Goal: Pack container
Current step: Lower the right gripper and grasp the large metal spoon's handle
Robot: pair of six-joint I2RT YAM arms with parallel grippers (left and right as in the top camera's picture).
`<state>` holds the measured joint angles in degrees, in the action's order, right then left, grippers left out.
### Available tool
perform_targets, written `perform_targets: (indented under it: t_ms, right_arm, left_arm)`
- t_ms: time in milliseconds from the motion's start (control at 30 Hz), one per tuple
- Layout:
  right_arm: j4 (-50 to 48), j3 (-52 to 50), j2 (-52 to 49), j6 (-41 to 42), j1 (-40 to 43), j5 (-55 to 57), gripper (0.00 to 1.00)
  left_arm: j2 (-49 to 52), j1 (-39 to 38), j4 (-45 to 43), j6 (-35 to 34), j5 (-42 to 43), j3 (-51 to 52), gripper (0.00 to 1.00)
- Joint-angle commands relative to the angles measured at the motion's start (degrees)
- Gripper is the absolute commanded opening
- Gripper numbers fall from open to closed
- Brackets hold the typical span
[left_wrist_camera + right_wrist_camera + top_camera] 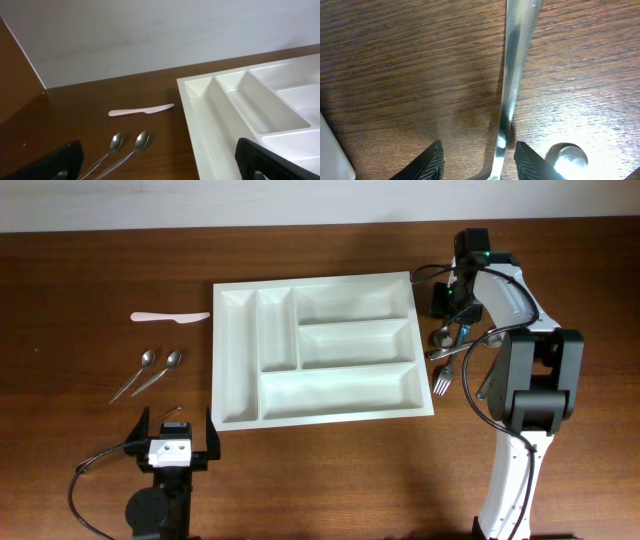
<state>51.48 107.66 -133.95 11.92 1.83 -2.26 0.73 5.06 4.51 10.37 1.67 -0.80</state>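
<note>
The container is a white compartment tray lying in the middle of the table, all its compartments bare; its far left corner shows in the left wrist view. Right of it lies a small heap of metal cutlery, with a fork pointing towards the front. My right gripper is down over that heap. In its wrist view the gripper has its jaws apart on either side of a metal handle, which lies close to the right finger. My left gripper stands wide open, holding nothing.
Two metal spoons lie side by side left of the tray, and a pale plastic knife lies beyond them. A round shiny spoon bowl rests just right of the right finger. The tray's edge shows at the lower left.
</note>
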Motion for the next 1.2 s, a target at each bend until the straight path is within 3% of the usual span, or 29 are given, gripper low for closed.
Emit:
perform_targets:
  t_ms: [0,333,733,1167]
  right_arm:
    - [0.5,0.87,-1.51,1.84,0.17,1.79,0.46]
    - [1.01,0.44,-1.55,6.62,0.15,2.97,0.46]
    - [1.2,0.35,-1.55,7.08,0.15,2.97,0.07]
    - [1.42,0.37,-1.53,6.05,0.17,3.48,0.04]
  left_arm:
    - [-0.44,0.35,0.09,-0.66,0.44,0.26,0.99]
    - [-0.44,0.35,0.09,-0.66,0.44,0.26,0.99]
    - [-0.44,0.35,0.09,-0.66,0.44,0.26,0.99]
    - [-0.44,0.35,0.09,-0.66,0.44,0.26,0.99]
